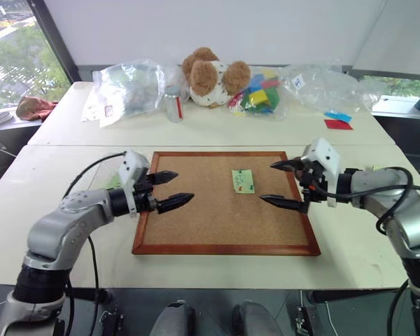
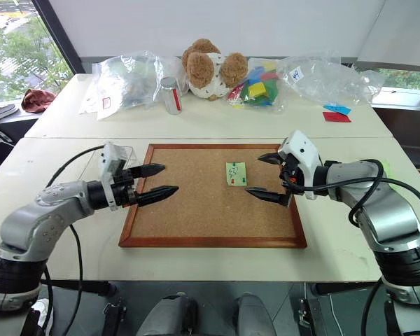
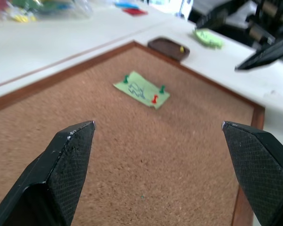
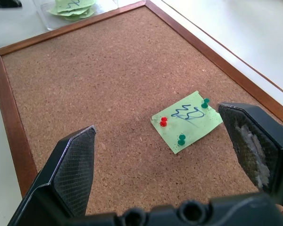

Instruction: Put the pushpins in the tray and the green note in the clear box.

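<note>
The green note [image 1: 243, 181] lies on the corkboard [image 1: 196, 224], held down by three pushpins: a red pushpin [image 4: 163, 121] and two green ones [image 4: 205, 102] [image 4: 181, 139]. My left gripper [image 1: 182, 187] hovers open over the board's left edge and points at the note. On the note's right, my right gripper [image 1: 266, 182] is open too, just short of it. The dark tray [image 3: 162, 47] sits off the board's far corner with a yellow pin [image 3: 181, 48] inside. The clear box [image 4: 46, 18], with green notes in it, stands beside the board behind my left gripper.
At the table's back sit a teddy bear [image 1: 208, 75], crinkled plastic bags [image 1: 126, 87], a can [image 1: 173, 105], a bag of coloured blocks [image 1: 259, 91] and red and blue slips [image 1: 338, 120]. Green paper [image 3: 208, 37] lies past the tray.
</note>
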Robot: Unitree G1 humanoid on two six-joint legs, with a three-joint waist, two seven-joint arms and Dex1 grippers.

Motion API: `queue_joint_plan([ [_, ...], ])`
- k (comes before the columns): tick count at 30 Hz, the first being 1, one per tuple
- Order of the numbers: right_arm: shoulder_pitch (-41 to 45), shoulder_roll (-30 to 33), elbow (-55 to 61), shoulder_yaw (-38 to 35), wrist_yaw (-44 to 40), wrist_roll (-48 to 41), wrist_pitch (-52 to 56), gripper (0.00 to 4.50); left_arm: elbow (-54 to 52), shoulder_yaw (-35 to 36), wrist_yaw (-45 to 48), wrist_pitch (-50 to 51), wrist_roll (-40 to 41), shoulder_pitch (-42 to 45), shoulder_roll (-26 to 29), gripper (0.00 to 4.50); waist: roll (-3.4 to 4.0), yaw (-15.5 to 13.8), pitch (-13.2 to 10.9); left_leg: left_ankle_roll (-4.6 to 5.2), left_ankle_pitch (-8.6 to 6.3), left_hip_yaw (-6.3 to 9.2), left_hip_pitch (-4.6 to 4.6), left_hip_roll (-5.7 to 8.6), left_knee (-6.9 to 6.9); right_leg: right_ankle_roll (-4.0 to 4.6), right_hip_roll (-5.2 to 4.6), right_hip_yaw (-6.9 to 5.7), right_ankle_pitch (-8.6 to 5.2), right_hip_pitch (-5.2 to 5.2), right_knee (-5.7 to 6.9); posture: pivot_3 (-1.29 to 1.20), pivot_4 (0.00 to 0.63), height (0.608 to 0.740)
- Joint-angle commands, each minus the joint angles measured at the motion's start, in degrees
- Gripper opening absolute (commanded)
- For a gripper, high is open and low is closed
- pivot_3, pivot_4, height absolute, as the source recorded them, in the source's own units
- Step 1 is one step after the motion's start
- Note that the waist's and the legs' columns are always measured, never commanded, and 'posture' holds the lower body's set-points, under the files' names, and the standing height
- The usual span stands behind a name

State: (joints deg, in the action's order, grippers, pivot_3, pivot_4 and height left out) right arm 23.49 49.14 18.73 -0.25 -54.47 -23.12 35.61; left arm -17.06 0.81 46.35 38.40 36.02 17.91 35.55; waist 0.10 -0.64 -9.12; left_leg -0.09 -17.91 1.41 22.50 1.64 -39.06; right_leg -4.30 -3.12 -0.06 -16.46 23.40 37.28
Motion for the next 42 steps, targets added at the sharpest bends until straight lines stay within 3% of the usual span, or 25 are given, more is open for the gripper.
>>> queue_joint_plan([
  [1, 0.75, -0.6, 0.8, -0.21, 0.54, 0.33, -1.2, 4.5, 0.27, -2.32, -1.77, -4.42, -4.4, -0.4, -2.3, 3.59, 0.0, -0.01, 0.0, 0.0, 0.0, 0.0, 0.0, 0.0, 0.0, 0.0, 0.0, 0.0, 0.0, 0.0, 0.01, 0.0, 0.15, 0.74],
  [5, 1.58, -2.31, 0.15, 0.05, 2.23, 0.97, -0.86, 4.5, 2.23, -4.56, -3.16, -7.62, -8.19, -0.6, -5.07, 1.67, 0.0, -0.02, 0.0, 0.0, 0.0, 0.0, -0.01, 0.0, -0.01, 0.0, 0.0, 0.0, 0.0, -0.01, 0.01, 0.0, 0.15, 0.74],
  [8, 4.85, -7.08, -3.98, 2.89, 7.84, 3.62, 1.69, 4.5, 6.92, -7.84, -4.78, -10.64, -11.81, 0.05, -9.21, 0.16, 0.01, 0.21, 0.02, -0.02, 0.01, -0.01, -0.02, 0.0, -0.01, 0.0, 0.01, 0.0, 0.0, 0.0, 0.03, 0.0, 0.15, 0.74],
  [9, 6.04, -8.94, -5.49, 3.69, 9.47, 3.99, 3.18, 4.5, 8.14, -9.05, -4.83, -11.23, -13.14, -0.09, -9.93, 0.07, 0.01, 0.17, 0.02, -0.04, 0.03, -0.02, -0.07, 0.0, -0.03, 0.0, 0.01, 0.0, 0.0, -0.03, 0.06, 0.0, 0.15, 0.74],
  [17, 14.73, -17.8, -17.2, 8.55, 16.48, 8.5, 8.77, 4.5, 13.35, -10.62, -4.91, -14.68, -17.9, -1.28, -11.2, 0.07, 0.0, 0.24, 0.03, -0.29, 0.17, -0.02, 0.0, 0.0, -0.01, 0.0, 0.04, 0.0, 0.0, 0.09, 0.16, 0.0, 0.15, 0.74],
  [24, 19.5, -23.09, -27.88, 11.79, 16.62, 11.92, 5.44, 4.5, 14.15, -9.68, -5.49, -14.85, -18.73, -1.75, -11.43, 0.07, 0.0, 0.29, 0.04, -0.29, 0.17, -0.03, -0.03, 0.0, -0.03, 0.0, 0.03, 0.0, 0.0, 0.05, 0.18, 0.0, 0.15, 0.74],
  [29, 21.84, -25.27, -34.36, 11.85, 17.1, 13.79, 2.15, 2.39, 13.52, -9.46, -6.0, -14.67, -18.8, -2.62, -11.63, 0.0, 0.01, 0.68, 0.04, -0.29, 0.17, -0.03, -0.03, 0.0, -0.04, -0.01, 0.04, -0.01, 0.0, 0.06, 0.2, 0.0, 0.15, 0.74],
  [41, 23.68, -26.04, -41.42, 10.51, 16.61, 15.51, -1.74, 2.39, 12.89, -9.16, -6.44, -14.34, -18.81, -3.27, -12.16, 0.0, 0.02, 1.37, 0.05, -0.28, 0.17, -0.02, -0.05, 0.0, -0.03, -0.01, 0.04, -0.01, 0.0, 0.06, 0.27, 0.0, 0.15, 0.74],
  [42, 23.65, -25.99, -41.5, 10.33, 16.46, 15.46, -1.87, 2.11, 13.16, -9.08, -6.31, -14.5, -18.88, -3.24, -12.08, 0.0, 0.02, 1.36, 0.05, -0.28, 0.17, -0.02, -0.05, 0.0, -0.03, -0.01, 0.04, -0.01, 0.0, 0.06, 0.27, 0.0, 0.15, 0.74],
])
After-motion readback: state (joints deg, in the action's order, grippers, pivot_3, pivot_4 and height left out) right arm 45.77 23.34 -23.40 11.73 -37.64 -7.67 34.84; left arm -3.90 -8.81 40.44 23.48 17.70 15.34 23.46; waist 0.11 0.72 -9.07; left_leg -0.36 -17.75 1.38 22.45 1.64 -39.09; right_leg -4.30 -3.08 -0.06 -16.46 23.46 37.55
